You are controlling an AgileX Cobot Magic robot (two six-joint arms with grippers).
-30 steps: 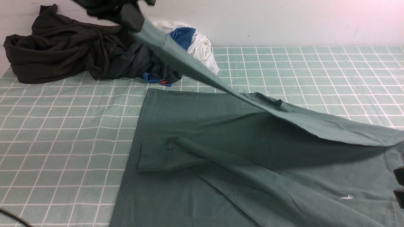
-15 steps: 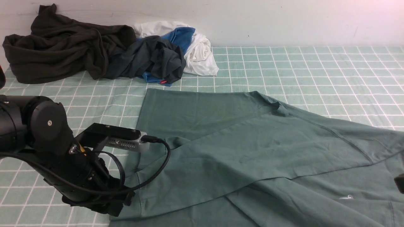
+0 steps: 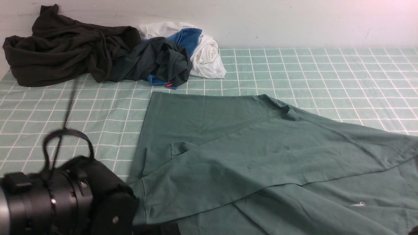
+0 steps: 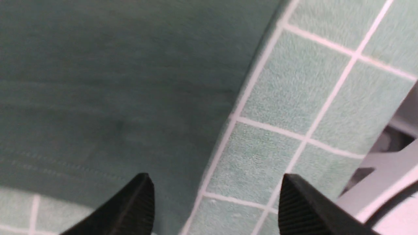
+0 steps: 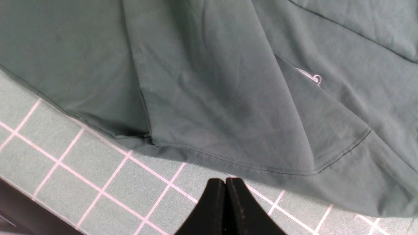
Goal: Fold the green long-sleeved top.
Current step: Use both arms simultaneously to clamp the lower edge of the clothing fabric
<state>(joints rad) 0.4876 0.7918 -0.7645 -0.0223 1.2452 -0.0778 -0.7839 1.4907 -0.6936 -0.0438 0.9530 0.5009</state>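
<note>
The green top (image 3: 202,111) lies spread flat on the counter (image 3: 326,68), toward its near right side and almost touching the pile of clothes (image 3: 98,55) at the back. One sleeve (image 3: 248,163) is laid slantwise across the body, probably to narrow the garment into a straight-sided shape before it is doubled over. The left arm (image 3: 65,199) sits low at the near left corner. The left fingers (image 4: 137,202) are spread apart and empty, poised over the top's side edge where it meets the checked cover. The right fingers (image 5: 217,202) are pressed together, holding nothing, just off the top's near edge.
</note>
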